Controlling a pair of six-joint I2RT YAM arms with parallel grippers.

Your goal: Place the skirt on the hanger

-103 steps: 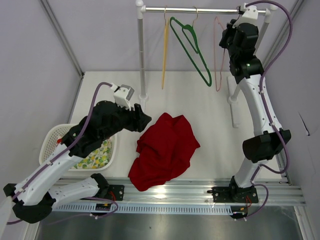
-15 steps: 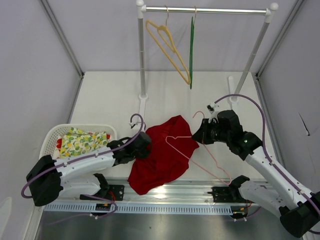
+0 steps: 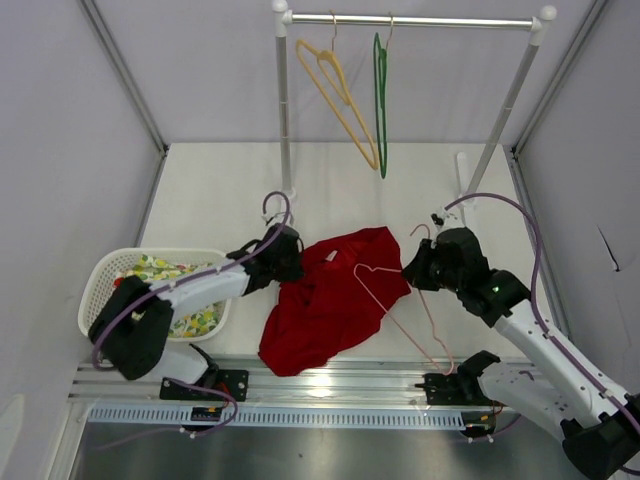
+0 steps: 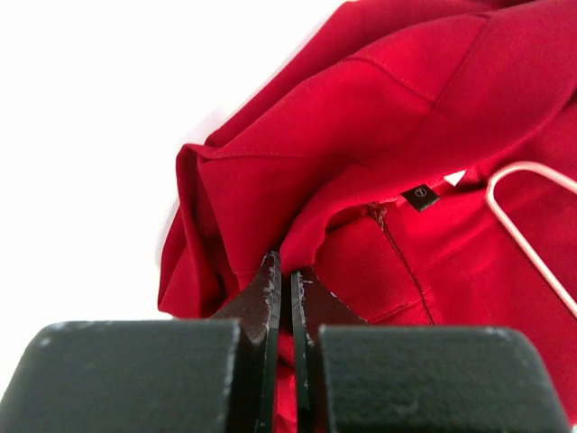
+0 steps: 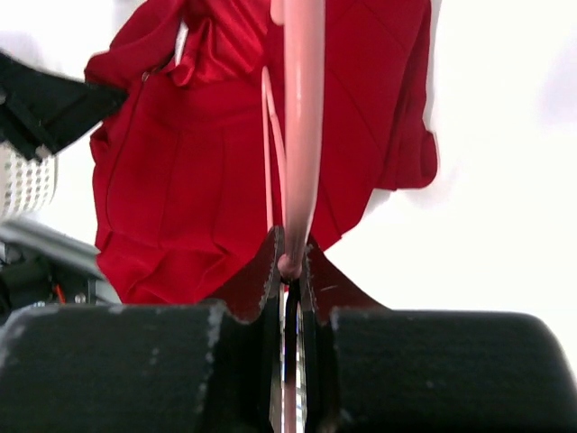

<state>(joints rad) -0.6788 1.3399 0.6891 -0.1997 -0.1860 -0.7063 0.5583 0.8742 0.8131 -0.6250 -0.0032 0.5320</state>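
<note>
The deep-red skirt (image 3: 330, 300) lies crumpled on the table between the arms. My left gripper (image 3: 290, 262) is at its upper left edge, shut on a fold of the skirt (image 4: 379, 117), with red cloth pinched between the jaws at the gripper's tip (image 4: 284, 271). My right gripper (image 3: 412, 270) is shut on the pale pink hanger (image 3: 380, 268) near its hook. The hanger's triangle lies over the skirt's right half. In the right wrist view the hanger's wire (image 5: 302, 135) runs up from the gripper (image 5: 290, 262) over the skirt (image 5: 198, 180). A bend of the hanger (image 4: 532, 253) shows in the left wrist view.
A clothes rail (image 3: 410, 19) at the back carries a yellow hanger (image 3: 340, 95) and a green hanger (image 3: 381, 100). Its left post (image 3: 285, 110) stands just behind my left gripper. A white basket (image 3: 95, 290) with floral cloth (image 3: 160, 268) sits at the left.
My left gripper has moved back and right, dragging the skirt's edge with it. My right gripper has shifted the hanger slightly right; earlier it was up at the rail.
</note>
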